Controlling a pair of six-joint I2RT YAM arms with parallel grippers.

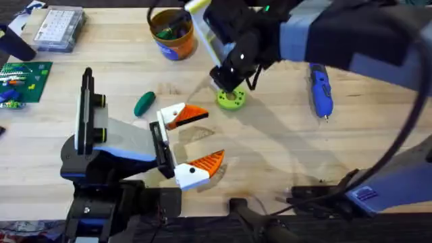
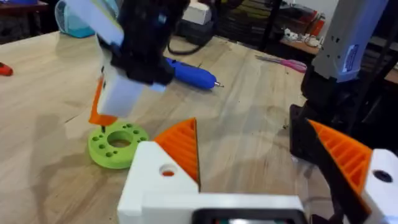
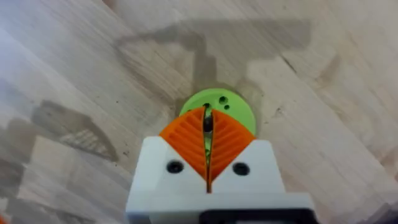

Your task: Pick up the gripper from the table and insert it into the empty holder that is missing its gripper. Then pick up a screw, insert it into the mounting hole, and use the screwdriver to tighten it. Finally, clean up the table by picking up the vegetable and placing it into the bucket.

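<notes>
My right gripper reaches across the table and hangs just over a green disc with several holes. It is shut, its orange pads pinching a small dark piece that looks like a screw. From the left wrist view, the right gripper stands right above the disc. My left gripper is open with nothing in it, nearer the front edge. The green vegetable lies left of it. The blue screwdriver lies to the right. The bucket stands at the back. The loose gripper part is in its holder on my left gripper.
A clear compartment box sits at the back left and a green circuit board at the left edge. Pink-handled scissors lie beyond the screwdriver. Bare wood lies between the disc and the screwdriver.
</notes>
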